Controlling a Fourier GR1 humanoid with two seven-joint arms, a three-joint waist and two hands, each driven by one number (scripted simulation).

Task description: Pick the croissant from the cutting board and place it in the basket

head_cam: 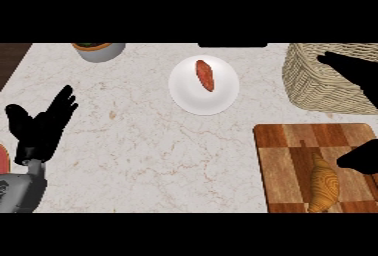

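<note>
Croissant (324,186) lies on the wooden cutting board (284,165) at the lower right, golden and long. The right hand (362,159) shows as a black shape just beside it at the right edge, and I cannot tell what its fingers are doing. The woven basket (314,85) sits at the upper right, with part of the right hand across it. A white plate (204,95) in the middle holds a reddish sausage (204,75). A grey bowl (100,51) at the top has something green inside. The left hand (40,131) rests at the left, fingers straight and holding nothing.
</note>
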